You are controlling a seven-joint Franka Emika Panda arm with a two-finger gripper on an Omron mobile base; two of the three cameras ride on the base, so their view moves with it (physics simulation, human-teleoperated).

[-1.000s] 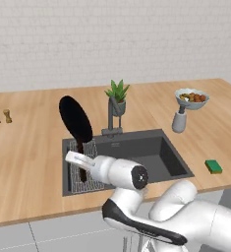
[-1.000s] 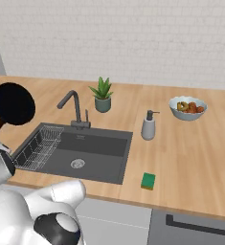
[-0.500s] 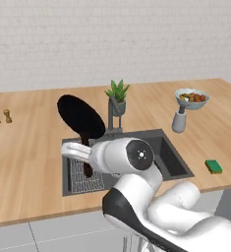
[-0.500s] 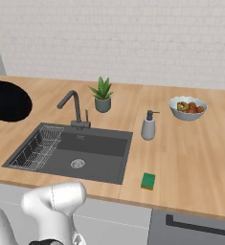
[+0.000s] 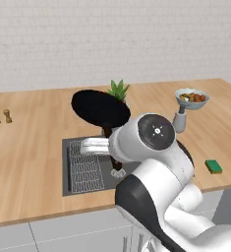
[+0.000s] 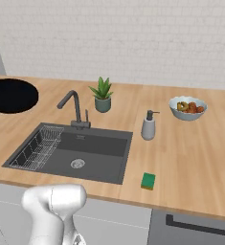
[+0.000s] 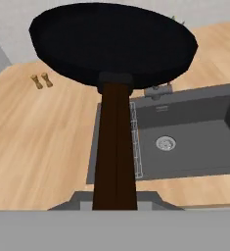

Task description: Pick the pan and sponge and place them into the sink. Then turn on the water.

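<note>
Arm swung across, carrying the pan (image 5: 100,108) from the rack side to above the sink (image 5: 67,167); jaws clamped on its handle. Sponge (image 6: 148,181) untouched on the counter (image 6: 190,162); release comes next.

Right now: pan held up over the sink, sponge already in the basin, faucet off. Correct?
Not quite. The sponge lies on the counter to the right of the sink, as the right base view shows. The pan is held up; no water runs.
</note>
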